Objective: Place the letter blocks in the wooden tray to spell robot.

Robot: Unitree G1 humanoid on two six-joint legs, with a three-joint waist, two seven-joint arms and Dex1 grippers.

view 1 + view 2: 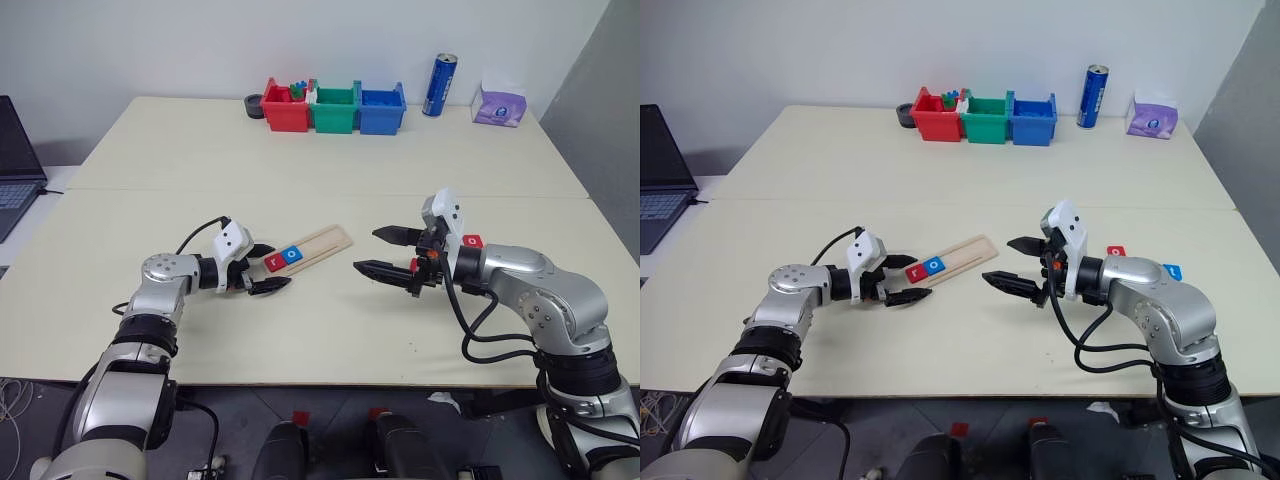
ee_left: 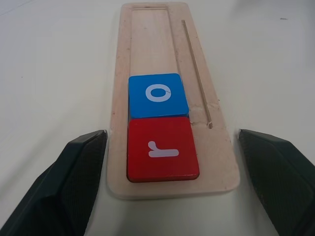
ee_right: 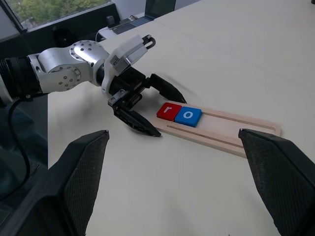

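The wooden tray (image 1: 322, 243) lies slanted at mid-table. Two letter blocks sit side by side at its near end: a red "r" (image 2: 162, 155) and a blue "o" (image 2: 157, 94). My left gripper (image 1: 280, 267) is open, low over the table, with its fingers (image 2: 74, 172) straddling the tray's "r" end without touching it. To the right of the tray my right gripper (image 1: 366, 250) hangs open and empty above the table, pointing towards it. Beyond my right forearm lie a red "o" block (image 1: 1116, 251) and a blue block (image 1: 1173, 271); I cannot read the blue one's letter.
Red (image 1: 285, 108), green (image 1: 335, 108) and blue (image 1: 382, 108) plastic bins stand at the table's far edge, with a blue can (image 1: 440, 85) and a tissue pack (image 1: 498, 105) to their right. A laptop (image 1: 15, 165) sits off the table's left side.
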